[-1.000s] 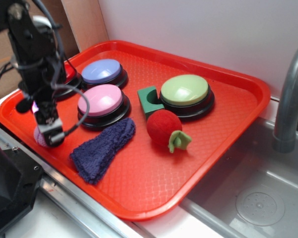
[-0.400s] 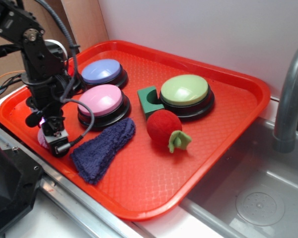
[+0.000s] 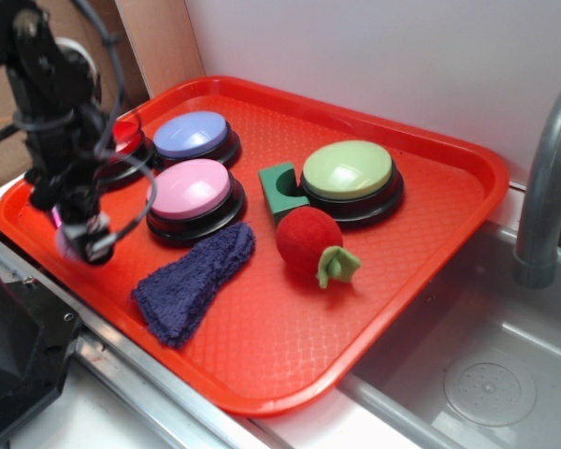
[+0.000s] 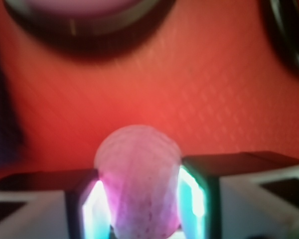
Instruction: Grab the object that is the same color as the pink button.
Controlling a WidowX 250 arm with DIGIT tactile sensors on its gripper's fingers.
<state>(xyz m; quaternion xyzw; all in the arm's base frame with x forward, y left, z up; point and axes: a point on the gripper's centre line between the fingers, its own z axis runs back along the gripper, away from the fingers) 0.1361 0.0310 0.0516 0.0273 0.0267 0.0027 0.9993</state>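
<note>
In the wrist view the small light-pink dimpled ball (image 4: 138,174) sits between the two lit fingers (image 4: 94,211) of my gripper (image 4: 142,209), which is closing on it. From outside, the gripper (image 3: 79,241) hangs over the tray's near-left corner, and only a sliver of the ball (image 3: 63,244) shows at its left side. The pink button (image 3: 189,187), glossy pink on a black base, stands just right of the gripper. Its blurred edge fills the top of the wrist view (image 4: 84,7).
On the red tray (image 3: 430,243): a lavender-blue button (image 3: 191,134), a red button (image 3: 123,137) partly behind the arm, a green button (image 3: 348,168), a green block (image 3: 280,187), a fuzzy red ball with leaf (image 3: 309,240), a dark blue cloth (image 3: 192,281). Sink (image 3: 486,374) and faucet (image 3: 547,187) lie right.
The gripper dipped toward the tray's front edge, then rose and shifted left. The fingers, open before, are now closing on the pink ball.
</note>
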